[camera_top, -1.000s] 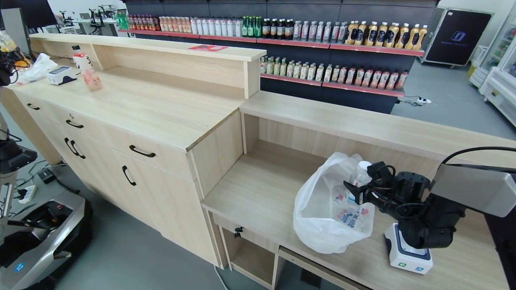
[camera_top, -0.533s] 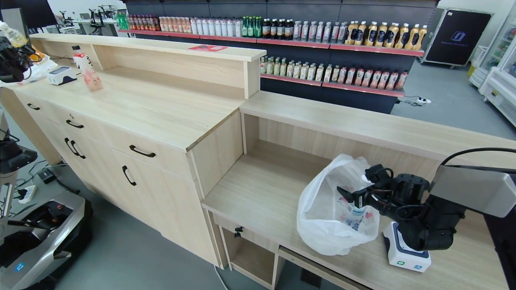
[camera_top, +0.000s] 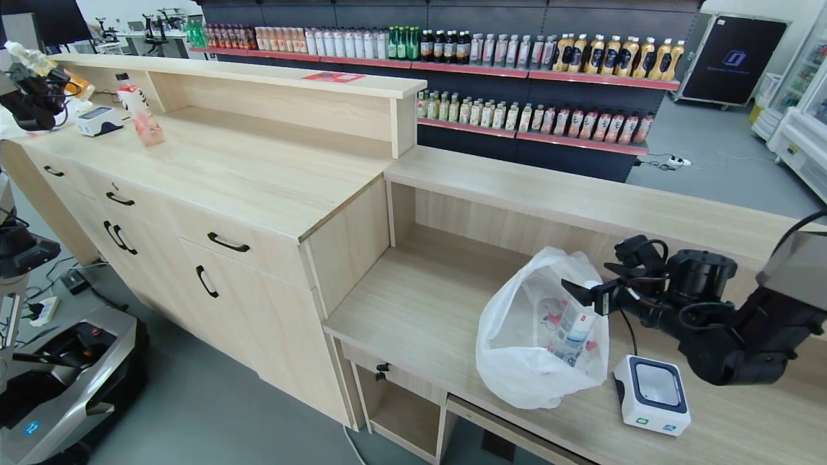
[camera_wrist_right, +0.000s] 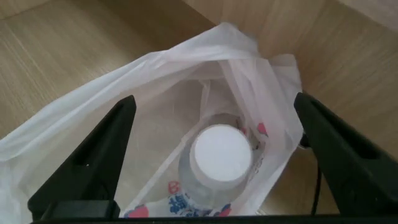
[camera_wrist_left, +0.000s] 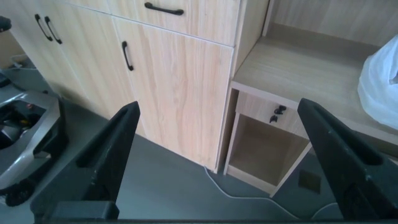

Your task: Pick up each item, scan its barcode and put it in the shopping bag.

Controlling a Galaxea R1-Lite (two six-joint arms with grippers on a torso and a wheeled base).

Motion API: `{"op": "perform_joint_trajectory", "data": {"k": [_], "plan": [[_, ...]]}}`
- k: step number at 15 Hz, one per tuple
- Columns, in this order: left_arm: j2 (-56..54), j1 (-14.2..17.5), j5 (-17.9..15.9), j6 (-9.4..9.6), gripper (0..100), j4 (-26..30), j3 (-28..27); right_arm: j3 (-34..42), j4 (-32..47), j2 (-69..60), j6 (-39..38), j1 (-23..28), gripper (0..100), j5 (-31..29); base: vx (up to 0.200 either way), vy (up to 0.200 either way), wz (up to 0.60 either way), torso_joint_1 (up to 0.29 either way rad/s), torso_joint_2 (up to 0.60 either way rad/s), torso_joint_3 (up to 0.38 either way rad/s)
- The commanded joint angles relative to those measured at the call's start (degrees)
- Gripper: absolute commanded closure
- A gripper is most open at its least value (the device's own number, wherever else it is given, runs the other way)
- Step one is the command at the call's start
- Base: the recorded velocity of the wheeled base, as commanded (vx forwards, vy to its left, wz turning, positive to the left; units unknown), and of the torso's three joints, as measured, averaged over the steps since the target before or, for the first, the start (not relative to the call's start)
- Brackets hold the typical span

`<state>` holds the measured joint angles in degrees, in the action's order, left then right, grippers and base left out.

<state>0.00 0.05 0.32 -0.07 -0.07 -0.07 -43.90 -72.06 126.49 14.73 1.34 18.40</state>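
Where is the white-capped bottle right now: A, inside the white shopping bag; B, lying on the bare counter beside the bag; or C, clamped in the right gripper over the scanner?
A: the bottle sits inside the shopping bag, with the right gripper open at the bag's mouth and holding nothing.

No wording can be read: print on the bag (camera_top: pixel 517 342) and on the bottle (camera_top: pixel 572 325) inside it, the red sign (camera_top: pixel 333 77) on the tabletop's ledge (camera_top: pixel 258 72), the emblem on the black case (camera_top: pixel 733 39) and the shelf bottles' (camera_top: pixel 452 48) labels are all too small.
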Motion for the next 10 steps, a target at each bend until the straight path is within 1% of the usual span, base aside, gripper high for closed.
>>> {"op": "perform_joint_trajectory", "data": {"k": [1, 2, 3, 4, 5, 6, 8, 9, 10], "plan": [[0.0, 0.04, 0.03, -0.01, 0, -0.01, 0.07, 6.28, 7.99, -17.07, 0.74, 2.7, 0, -0.38, 0.0, 0.0, 0.0, 0.0, 0.0, 0.0], [0.0, 0.04, 0.03, -0.01, 0, -0.01, -0.01, 10.94, 9.83, -23.83, 1.01, 4.28, 0, -1.08, 0.0, 0.0, 0.0, 0.0, 0.0, 0.0], [0.0, 0.04, 0.03, -0.01, 0, -0.01, 0.07, 13.49, 10.97, -27.44, 1.45, 4.72, 0, -1.87, 0.0, 0.0, 0.0, 0.0, 0.0, 0.0], [0.0, 0.04, 0.03, -0.01, 0, -0.01, -0.01, 16.74, 17.21, -35.87, 4.87, 7.27, 0, -8.02, 0.0, 0.0, 0.0, 0.0, 0.0, 0.0], [0.0, 0.04, 0.03, -0.01, 0, -0.01, 0.07, 16.39, 23.89, -40.97, 6.54, 11.49, 0, -10.4, 0.0, 0.0, -0.6, -0.002, 0.0, 0.002], [0.0, 0.04, 0.03, -0.01, 0, -0.01, 0.07, 16.3, 27.94, -43.35, 7.6, 15.89, 0, -9.43, 0.0, 0.0, -0.6, 0.002, 0.0, 0.002], [0.0, 0.04, 0.03, -0.01, 0, -0.01, -0.01, 18.06, 32.16, -45.81, 9.97, 25.64, 0, -9.87, 0.0, 0.0, -0.6, 0.002, 0.0, 0.002], [0.0, 0.04, 0.03, -0.01, 0, -0.01, -0.01, 18.32, 33.65, -46.25, 10.15, 28.28, 0, -10.57, 0.0, 0.0, -0.6, -0.017, 0.0, -0.002], [0.0, 0.04, 0.03, -0.01, 0, -0.01, -0.01, 18.67, 36.9, -46.6, 9.88, 33.38, 0, -16.81, 0.0, 0.0, -0.6, -0.007, 0.0, 0.002]]}}
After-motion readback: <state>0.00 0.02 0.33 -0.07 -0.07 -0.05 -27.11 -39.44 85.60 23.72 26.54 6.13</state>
